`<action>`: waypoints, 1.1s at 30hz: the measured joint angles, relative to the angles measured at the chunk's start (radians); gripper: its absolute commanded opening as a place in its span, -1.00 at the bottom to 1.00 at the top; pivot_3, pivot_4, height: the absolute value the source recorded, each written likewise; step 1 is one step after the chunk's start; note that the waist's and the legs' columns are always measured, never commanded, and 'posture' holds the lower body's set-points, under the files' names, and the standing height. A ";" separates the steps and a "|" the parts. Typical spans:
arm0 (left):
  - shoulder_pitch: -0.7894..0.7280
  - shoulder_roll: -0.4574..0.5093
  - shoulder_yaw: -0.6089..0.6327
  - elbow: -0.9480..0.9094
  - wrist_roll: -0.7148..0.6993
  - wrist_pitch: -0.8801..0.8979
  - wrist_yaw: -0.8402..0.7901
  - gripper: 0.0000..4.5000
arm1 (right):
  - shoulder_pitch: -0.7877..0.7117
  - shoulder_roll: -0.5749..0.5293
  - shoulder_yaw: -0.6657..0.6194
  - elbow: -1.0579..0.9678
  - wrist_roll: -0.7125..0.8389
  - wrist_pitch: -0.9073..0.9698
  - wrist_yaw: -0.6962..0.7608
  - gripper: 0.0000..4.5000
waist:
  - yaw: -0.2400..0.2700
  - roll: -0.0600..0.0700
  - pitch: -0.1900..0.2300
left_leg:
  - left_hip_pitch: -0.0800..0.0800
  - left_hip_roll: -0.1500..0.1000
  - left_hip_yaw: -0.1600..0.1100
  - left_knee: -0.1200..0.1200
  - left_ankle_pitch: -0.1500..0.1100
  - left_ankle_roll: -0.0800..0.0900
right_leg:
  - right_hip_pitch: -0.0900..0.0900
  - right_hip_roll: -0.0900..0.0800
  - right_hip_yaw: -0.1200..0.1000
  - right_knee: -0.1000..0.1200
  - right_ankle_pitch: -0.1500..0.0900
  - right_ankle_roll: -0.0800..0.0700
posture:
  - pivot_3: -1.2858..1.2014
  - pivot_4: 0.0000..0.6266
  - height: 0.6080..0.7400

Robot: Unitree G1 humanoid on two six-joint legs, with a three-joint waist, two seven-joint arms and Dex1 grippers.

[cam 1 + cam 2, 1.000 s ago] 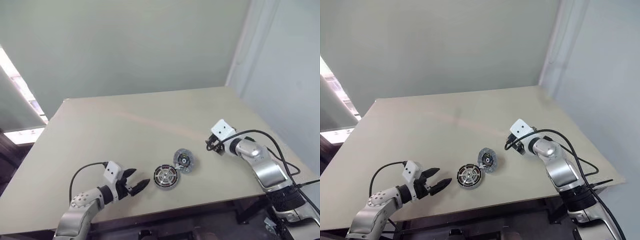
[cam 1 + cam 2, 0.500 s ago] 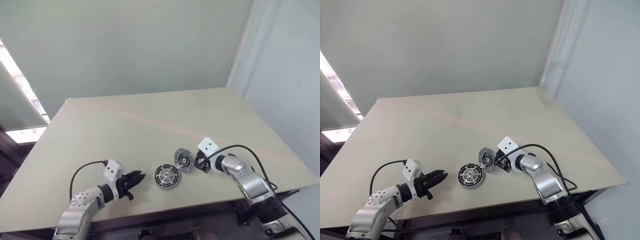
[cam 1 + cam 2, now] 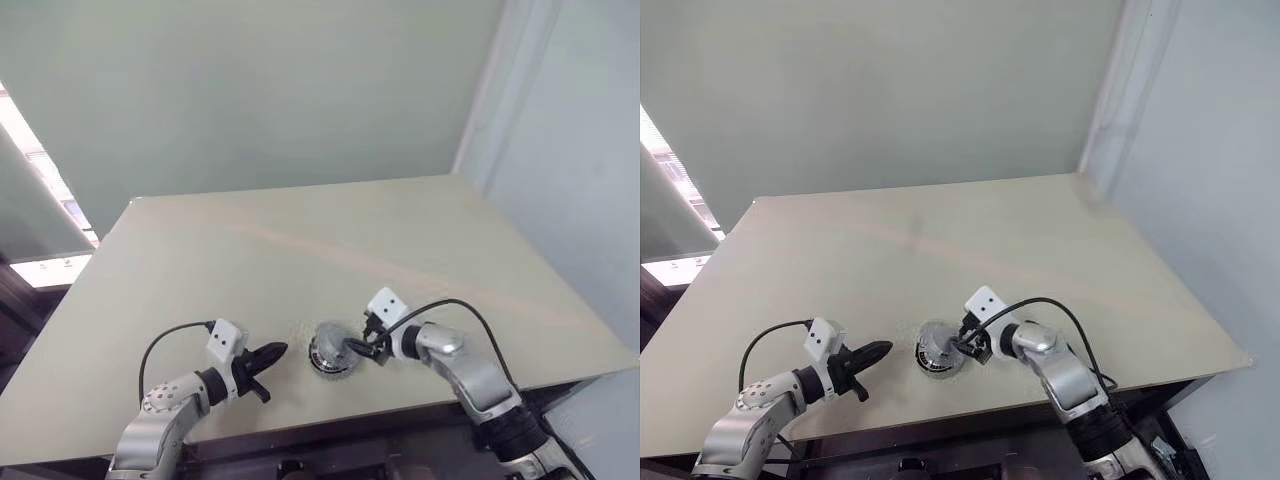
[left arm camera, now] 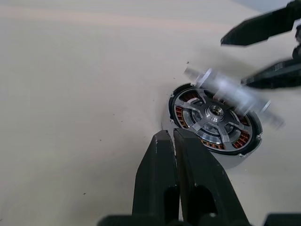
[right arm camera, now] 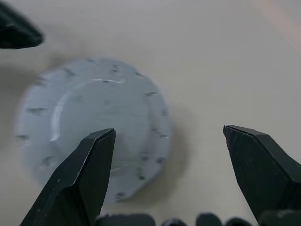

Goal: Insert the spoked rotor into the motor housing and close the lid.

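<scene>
I see a pale beige tabletop (image 3: pixel 300 240) with a motor assembly near its front edge. The motor housing (image 4: pixel 216 125), with copper-brown windings, sits flat on the tabletop, and the spoked rotor (image 4: pixel 211 115) already lies inside it, silver arms over the windings. The lid (image 4: pixel 233 94), a blurred grey disc, is above the housing, tilted and not seated. My left pincer (image 3: pixel 268 357) rests just left of the housing, its two black fingers pressed together on nothing. My right pincer (image 3: pixel 358 347) is at the housing's right side, fingers (image 5: pixel 89 174) spread wide apart, the lid in front of them, ungripped
</scene>
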 measured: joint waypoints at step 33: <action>-0.010 -0.008 -0.014 0.000 0.004 -0.018 -0.002 -0.95 | -0.198 -0.036 -0.013 0.442 0.091 -0.367 0.484 0.79 | 0.000 0.000 0.000 | 0.002 0.000 0.000 0.001 0.000 0.000 | 0.003 0.000 0.000 0.000 0.000 0.000 | 0.03 -1.00 1.00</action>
